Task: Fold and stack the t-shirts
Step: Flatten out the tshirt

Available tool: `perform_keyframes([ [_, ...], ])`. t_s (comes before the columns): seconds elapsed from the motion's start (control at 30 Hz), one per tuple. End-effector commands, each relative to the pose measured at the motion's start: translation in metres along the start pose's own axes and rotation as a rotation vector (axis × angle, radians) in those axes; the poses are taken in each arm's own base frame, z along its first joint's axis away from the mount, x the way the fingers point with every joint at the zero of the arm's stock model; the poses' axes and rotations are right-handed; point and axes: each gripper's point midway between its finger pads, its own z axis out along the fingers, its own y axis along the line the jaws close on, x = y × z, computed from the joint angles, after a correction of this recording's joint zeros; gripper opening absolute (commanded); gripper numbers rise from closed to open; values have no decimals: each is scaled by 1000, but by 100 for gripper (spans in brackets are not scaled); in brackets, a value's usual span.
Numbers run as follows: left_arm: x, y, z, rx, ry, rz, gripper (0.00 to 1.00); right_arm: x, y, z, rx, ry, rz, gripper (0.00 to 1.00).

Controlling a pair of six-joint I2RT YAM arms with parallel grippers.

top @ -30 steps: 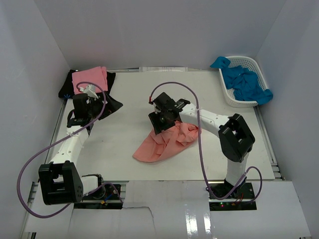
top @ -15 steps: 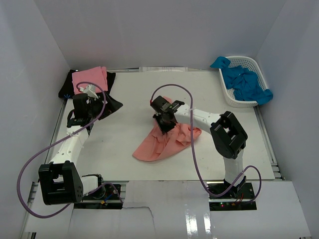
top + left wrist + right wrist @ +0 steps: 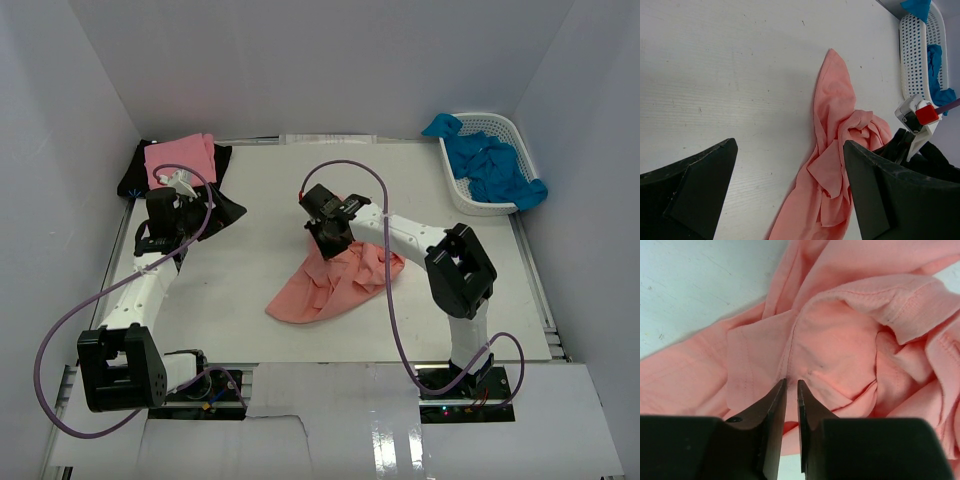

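Crumpled salmon t-shirt (image 3: 322, 292) lies lengthwise diagonally, near-left to far-right.

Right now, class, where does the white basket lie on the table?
In the top view, the white basket sits at the far right corner of the table, beside the right wall, holding the blue t-shirts.

Cloth and plastic, all matt
The salmon t-shirt (image 3: 840, 340) was soft creased cloth; the white counter (image 3: 715, 60) looked faintly scuffed; the lattice basket (image 3: 912, 55) was plastic.
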Motion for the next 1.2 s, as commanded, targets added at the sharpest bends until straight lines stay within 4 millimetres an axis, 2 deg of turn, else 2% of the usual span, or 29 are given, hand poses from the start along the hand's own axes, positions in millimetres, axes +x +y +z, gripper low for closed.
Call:
perform_keyframes([
  [0.0,-16,-15,-8,37,-45,44,98,-5,5,-2,-11,2,-8,26],
  [0.07,-16,-15,-9,39,-45,46,98,-5,8,-1,-27,5,-8,36],
  [0.33,-15,-15,-8,43,-40,43,98,-5,9,-1,-30,-2,-9,41],
  [0.4,-15,-16,-8,42,-42,44,98,-6,10,-3,-40,-11,-8,56],
  [0.43,-16,-16,-9,45,-43,45,98,-6,11,-3,-45,-12,-8,61],
  [0.47,-15,-16,-9,47,-42,45,98,-6,12,-3,-47,-15,-7,61],
  [0.57,-15,-17,-8,50,-40,44,98,-2,11,0,-45,-2,-8,58],
  [0.6,-15,-16,-8,47,-39,42,98,-2,11,0,-44,-2,-5,54],
  [0.63,-14,-16,-7,49,-38,42,98,-1,10,3,-40,3,-7,42],
  [0.73,-15,-16,-7,50,-39,42,98,2,9,5,-32,12,-8,33],
  [0.87,-15,-16,-7,49,-38,41,98,5,8,11,-26,28,-10,34],
  [0.97,-15,-16,-7,49,-38,41,98,8,8,14,-28,40,-12,41],
  [1.03,-14,-16,-7,49,-36,40,98,7,9,14,-34,40,-13,41],
  [1.17,-15,-16,-6,49,-36,40,98,8,9,17,-29,43,-17,33],
])
